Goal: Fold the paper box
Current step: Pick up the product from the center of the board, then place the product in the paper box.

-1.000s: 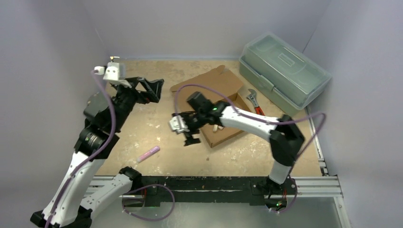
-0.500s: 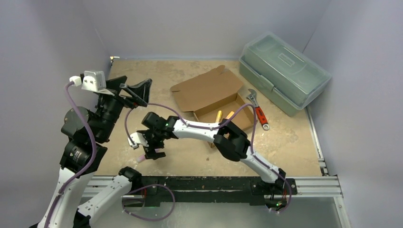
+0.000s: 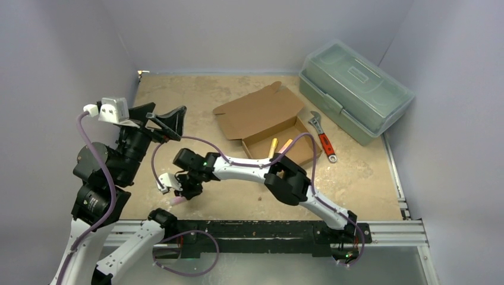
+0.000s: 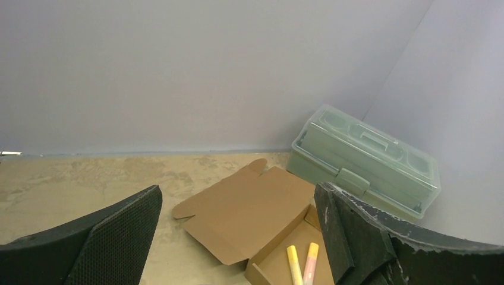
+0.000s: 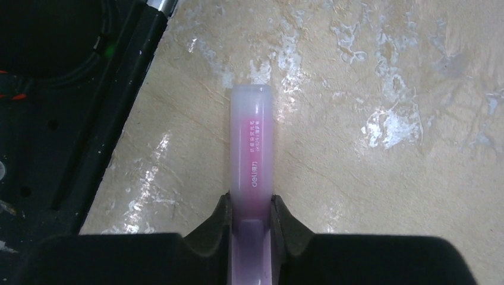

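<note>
Since a second ago the right arm has swung away from the paper box (image 3: 258,111) and across to the near left part of the worktop (image 3: 196,89). The right gripper (image 5: 251,208) has gone from wide open to closed. Its jaws now pinch one end of a pink marker (image 5: 251,154), one pad on each side of the barrel. The rest of the marker sticks out ahead of them over the sandy surface, close to the dark rail at the near edge. The left arm has pulled back toward the left wall. The left gripper (image 3: 161,119) is raised above the worktop with its jaws spread wide and nothing between them, facing the box.

The paper box lies right of centre on the worktop, well apart from both grippers. It is open. Its lid panel lies flat toward the back left, and the shallow tray part stands with its walls up on the near right side. Inside the tray a yellow marker (image 3: 273,146) and a peach-coloured marker (image 3: 286,144) lie side by side. A wrench (image 3: 321,136) with a red handle lies just beside the tray's right edge. A grey-green plastic toolbox (image 3: 353,89) sits closed in the far right corner, near the box but not touching it.
</note>
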`<control>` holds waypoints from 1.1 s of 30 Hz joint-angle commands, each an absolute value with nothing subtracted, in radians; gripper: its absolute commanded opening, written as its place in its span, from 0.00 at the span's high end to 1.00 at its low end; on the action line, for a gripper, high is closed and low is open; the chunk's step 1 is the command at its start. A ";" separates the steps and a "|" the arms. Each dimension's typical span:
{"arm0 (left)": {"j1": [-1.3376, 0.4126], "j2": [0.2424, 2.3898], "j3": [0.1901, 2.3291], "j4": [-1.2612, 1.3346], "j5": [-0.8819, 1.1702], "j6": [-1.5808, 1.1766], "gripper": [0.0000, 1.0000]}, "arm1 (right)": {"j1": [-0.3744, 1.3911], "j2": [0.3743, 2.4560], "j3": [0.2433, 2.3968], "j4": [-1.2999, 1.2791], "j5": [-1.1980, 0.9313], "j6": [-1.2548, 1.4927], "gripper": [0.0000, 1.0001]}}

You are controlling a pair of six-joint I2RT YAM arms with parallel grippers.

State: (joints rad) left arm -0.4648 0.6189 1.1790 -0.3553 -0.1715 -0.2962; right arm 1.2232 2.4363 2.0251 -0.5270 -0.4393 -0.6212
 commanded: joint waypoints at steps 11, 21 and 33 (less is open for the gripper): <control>-0.460 0.534 1.077 -0.370 -0.063 -0.439 0.01 | 1.151 1.958 1.724 -0.682 -0.505 -0.790 1.00; -0.460 0.431 0.895 -0.263 0.070 -0.588 0.01 | 0.774 1.654 1.528 -0.936 -0.612 -0.921 1.00; -0.460 0.491 0.439 0.114 0.216 -0.872 0.01 | 0.434 1.423 1.170 -0.628 -0.479 -0.911 0.80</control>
State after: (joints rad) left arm -0.4648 0.4603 0.5114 -0.0841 0.1555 -0.7528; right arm 0.4667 1.4792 1.2049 -0.7315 -0.4896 -0.8833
